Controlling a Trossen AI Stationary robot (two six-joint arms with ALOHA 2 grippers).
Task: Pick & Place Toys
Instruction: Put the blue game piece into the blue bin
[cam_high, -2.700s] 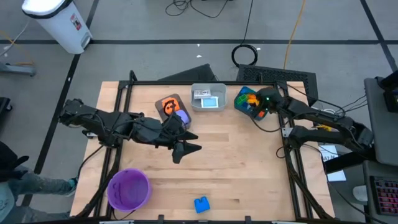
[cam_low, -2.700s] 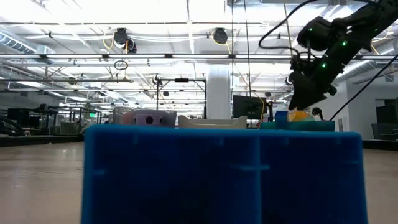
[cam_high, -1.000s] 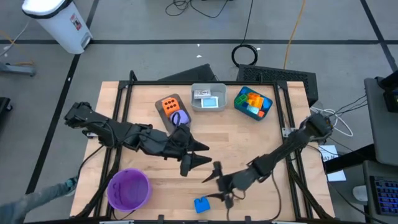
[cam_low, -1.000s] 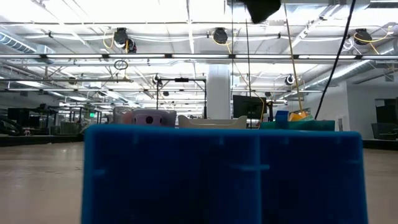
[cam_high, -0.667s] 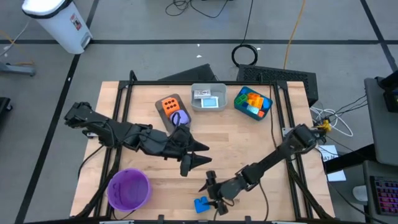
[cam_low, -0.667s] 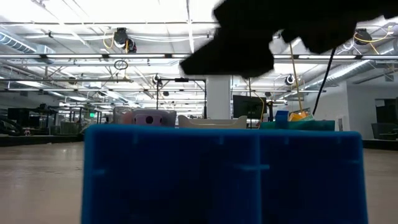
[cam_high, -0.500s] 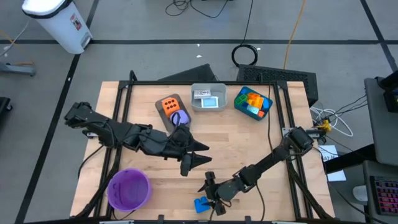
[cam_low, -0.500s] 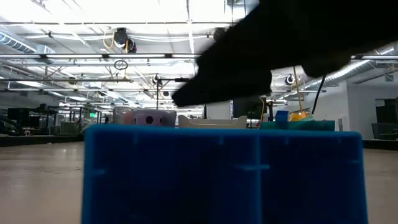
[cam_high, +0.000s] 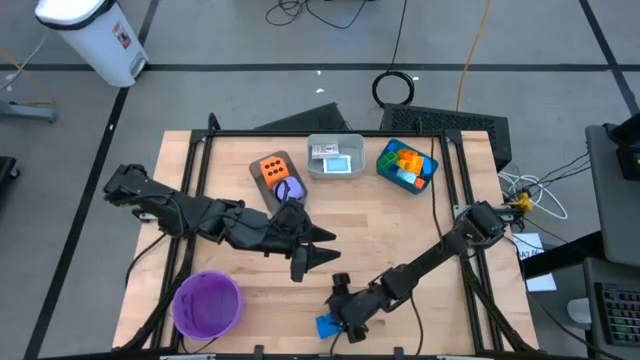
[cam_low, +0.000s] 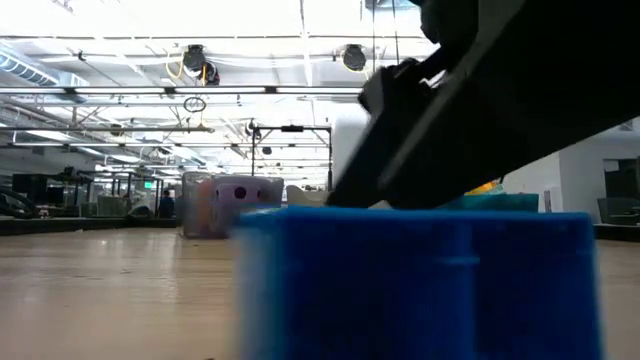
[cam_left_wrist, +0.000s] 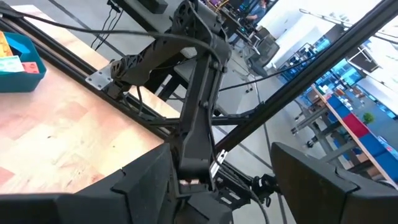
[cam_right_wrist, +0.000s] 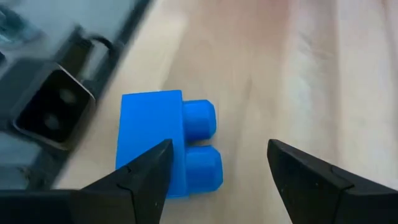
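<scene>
Hovering right gripper (cam_high: 338, 322) over blue brick (cam_high: 325, 326) at bottom centre, jaws spread, brick between. Idling left gripper (cam_high: 312, 246) mid-frame, jaws spread. Sitting lower left: purple bowl (cam_high: 207, 304).

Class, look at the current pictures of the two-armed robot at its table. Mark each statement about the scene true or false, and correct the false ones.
1. The right gripper is at the blue brick near the table's front edge. True.
2. Its fingers are shut on the brick. False: they stand open, the brick between them.
3. The purple bowl holds a die. False: it looks empty.
4. The left gripper is open over bare wood. True.
</scene>
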